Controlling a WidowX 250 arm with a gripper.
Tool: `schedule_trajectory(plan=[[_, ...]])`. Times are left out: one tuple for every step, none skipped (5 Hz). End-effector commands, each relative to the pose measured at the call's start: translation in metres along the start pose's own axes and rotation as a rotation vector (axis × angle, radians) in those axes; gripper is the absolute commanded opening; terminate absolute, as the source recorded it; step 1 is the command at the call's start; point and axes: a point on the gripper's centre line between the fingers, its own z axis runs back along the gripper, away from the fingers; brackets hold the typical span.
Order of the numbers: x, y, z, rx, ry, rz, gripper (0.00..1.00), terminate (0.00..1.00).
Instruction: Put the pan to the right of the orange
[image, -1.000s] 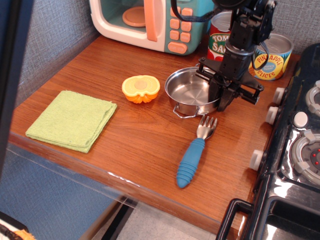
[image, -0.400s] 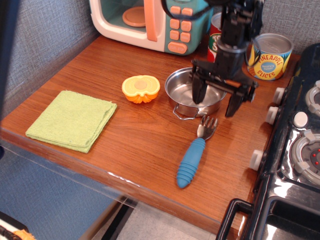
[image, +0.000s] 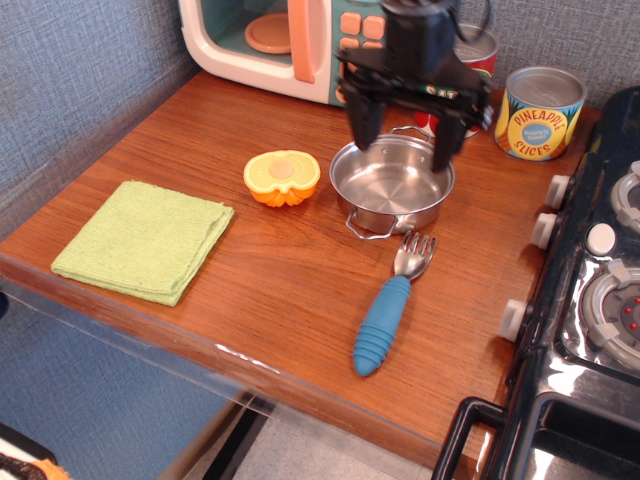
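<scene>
Steel pan (image: 392, 187) sits on the wooden bench (image: 280, 290), just right of the orange half (image: 281, 177). Above the pan's far rim hangs the black hand (image: 405, 125), fingers spread wide and holding nothing.

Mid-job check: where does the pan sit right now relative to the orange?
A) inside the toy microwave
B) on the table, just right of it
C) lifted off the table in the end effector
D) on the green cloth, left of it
B: the pan rests on the wooden table just right of the orange, with the open end effector above it, gripping nothing.
</scene>
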Motion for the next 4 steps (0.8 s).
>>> schedule_trajectory(plan=[[-0.0361,0.0217,0.025,0.035,-0.041,0.023,1.0,0.0],[-0.0429,0.0241,0.025,0.028,-0.023,0.008,1.0,0.0],[-0.0429,0.0241,0.025,0.028,-0.023,0.008,1.0,0.0],[-0.0429,0.0241,0.025,0.028,-0.023,0.008,1.0,1.0]])
